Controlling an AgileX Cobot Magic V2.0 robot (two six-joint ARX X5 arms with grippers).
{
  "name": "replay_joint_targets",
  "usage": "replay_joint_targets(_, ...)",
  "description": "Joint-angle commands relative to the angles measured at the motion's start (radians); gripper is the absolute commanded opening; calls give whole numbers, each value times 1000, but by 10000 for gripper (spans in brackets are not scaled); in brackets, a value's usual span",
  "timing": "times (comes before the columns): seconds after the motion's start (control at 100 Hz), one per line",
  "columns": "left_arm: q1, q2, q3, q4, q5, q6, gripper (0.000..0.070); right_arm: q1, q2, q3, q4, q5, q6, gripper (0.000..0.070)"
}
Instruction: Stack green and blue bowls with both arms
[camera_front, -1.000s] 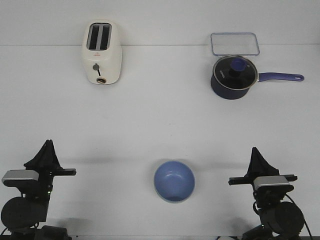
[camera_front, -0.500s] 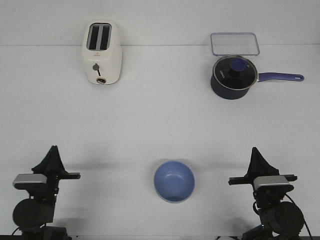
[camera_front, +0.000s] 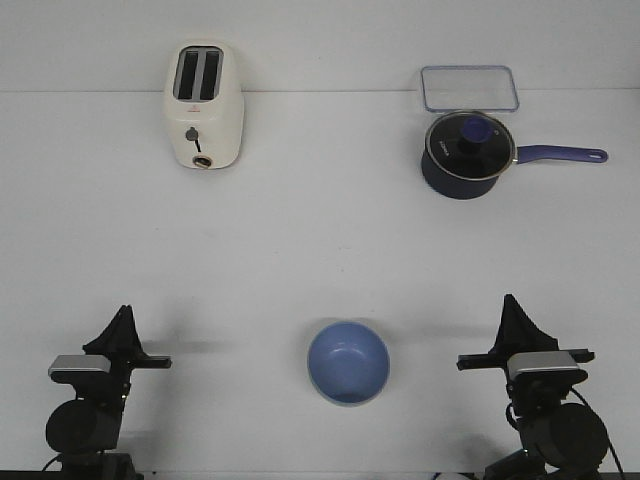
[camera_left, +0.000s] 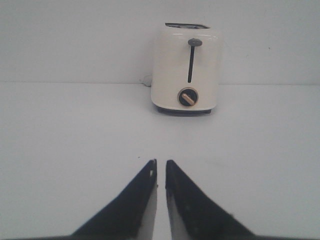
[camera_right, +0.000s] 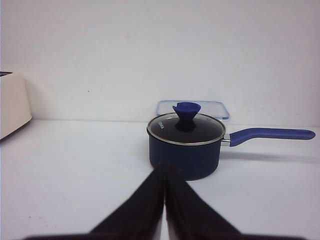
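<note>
Blue bowl (camera_front: 348, 362) sits on the tabletop (camera_front: 320, 240) midway between both empty claws — left (camera_front: 124, 316) nearly closed, right (camera_front: 511, 303) closed — green bowl unseen.

Bright, even, diffuse overhead light; soft faint shadows; sharp, glare-free frames.

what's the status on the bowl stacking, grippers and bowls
Left gripper and right gripper shut, empty, near the table's front edge. Blue bowl upright between them; green bowl not visible. Nothing in the way.
</note>
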Motion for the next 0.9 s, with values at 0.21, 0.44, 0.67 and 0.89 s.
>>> replay_joint_targets(0.21, 1, 0, -20, 8, 3, -5, 15, 5, -1, 5, 10, 3, -8, 0)
replay_joint_targets(0.44, 0, 0, -20, 8, 3, -5, 15, 5, -1, 5, 10, 3, -8, 0)
replay_joint_targets(0.67, 0, 0, -20, 8, 3, -5, 15, 5, -1, 5, 8, 4, -8, 0)
replay_joint_targets(0.89, 0, 0, -20, 8, 3, -5, 15, -144, -41, -45, -6, -142, -120, 0)
